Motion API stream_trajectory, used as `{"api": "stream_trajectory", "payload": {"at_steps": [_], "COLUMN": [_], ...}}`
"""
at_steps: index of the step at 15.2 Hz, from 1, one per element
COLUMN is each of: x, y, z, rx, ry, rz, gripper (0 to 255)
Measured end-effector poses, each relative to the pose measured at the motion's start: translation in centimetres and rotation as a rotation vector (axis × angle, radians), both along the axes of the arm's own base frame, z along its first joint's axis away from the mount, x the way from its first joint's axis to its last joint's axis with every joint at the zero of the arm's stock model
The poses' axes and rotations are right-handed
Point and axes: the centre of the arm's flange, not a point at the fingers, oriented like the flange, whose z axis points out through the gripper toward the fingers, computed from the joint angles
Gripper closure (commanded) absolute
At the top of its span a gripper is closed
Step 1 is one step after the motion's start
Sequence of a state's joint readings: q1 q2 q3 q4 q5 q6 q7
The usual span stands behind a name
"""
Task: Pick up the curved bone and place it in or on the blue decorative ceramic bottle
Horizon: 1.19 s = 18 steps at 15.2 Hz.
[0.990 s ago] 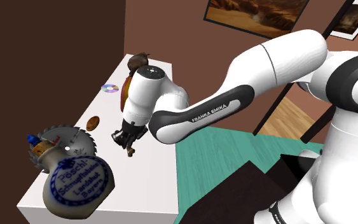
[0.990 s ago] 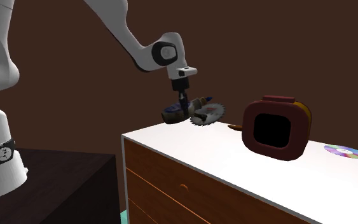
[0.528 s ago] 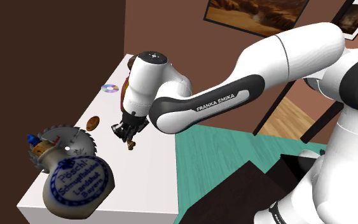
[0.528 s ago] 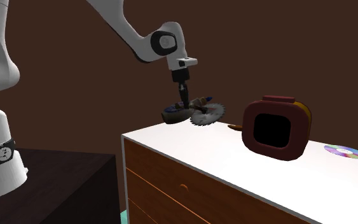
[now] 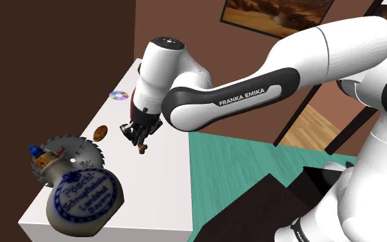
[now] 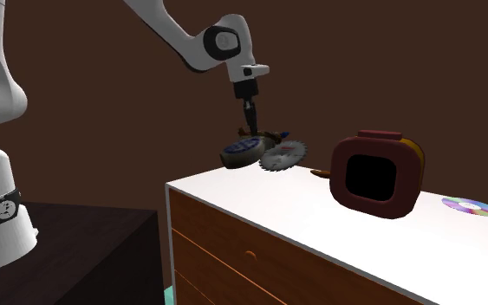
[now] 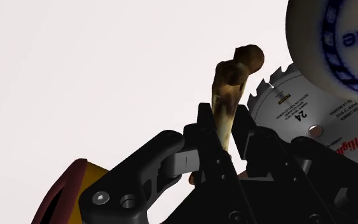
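While my gripper point(image 7: 224, 130) is hanging above the white tabletop point(image 5: 159, 180), I am clasping the curved bone point(image 7: 230, 83) between both black fingers, with the jaws narrowed onto its lower shaft and its knobbed end jutting out past the tips. By its look, the bone is handling as a light, stiff, slightly rough piece. The slim, curved shaft is giving the pads little to bite on, so a hold near mid-shaft is looking safest against pivoting.

Just beyond the knob, the wrist view is showing a toothed saw blade point(image 7: 298, 114) and, past it, the cream bottle point(image 7: 336, 35) with blue lettering, which I am taking for the goal. The shoulder view is adding what the wrist camera is missing: the bone is hanging clear of the table, apart from the blade, and the bottle is sitting by the table's near corner, neck toward that view's left. The second exterior view is showing my hand raised above bottle and blade, with a red-and-yellow case point(image 6: 376, 173) and a disc point(image 6: 470, 206) farther along.
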<state>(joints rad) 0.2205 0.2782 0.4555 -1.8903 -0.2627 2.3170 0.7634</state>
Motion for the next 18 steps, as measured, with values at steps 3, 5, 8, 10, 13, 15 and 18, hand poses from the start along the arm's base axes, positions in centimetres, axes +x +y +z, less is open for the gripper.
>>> {"api": "stream_trajectory", "payload": {"at_steps": [3, 5, 8, 10, 13, 15, 18], "x": [-0.1, -0.1, 0.0, 0.0, 0.0, -0.2, -1.0], "y": [-0.1, 0.0, -0.2, -0.2, -0.2, 0.4, 3.9], "z": [1.7, 2.7, 4.2, 5.3, 6.9, 7.6, 7.9], "rx": [0.000, 0.000, 0.000, 0.000, 0.000, 0.000, 0.000], "ry": [0.000, 0.000, 0.000, 0.000, 0.000, 0.000, 0.000], "rz": [0.000, 0.000, 0.000, 0.000, 0.000, 0.000, 0.002], "gripper": [255, 255, 255, 255, 255, 255, 255]}}
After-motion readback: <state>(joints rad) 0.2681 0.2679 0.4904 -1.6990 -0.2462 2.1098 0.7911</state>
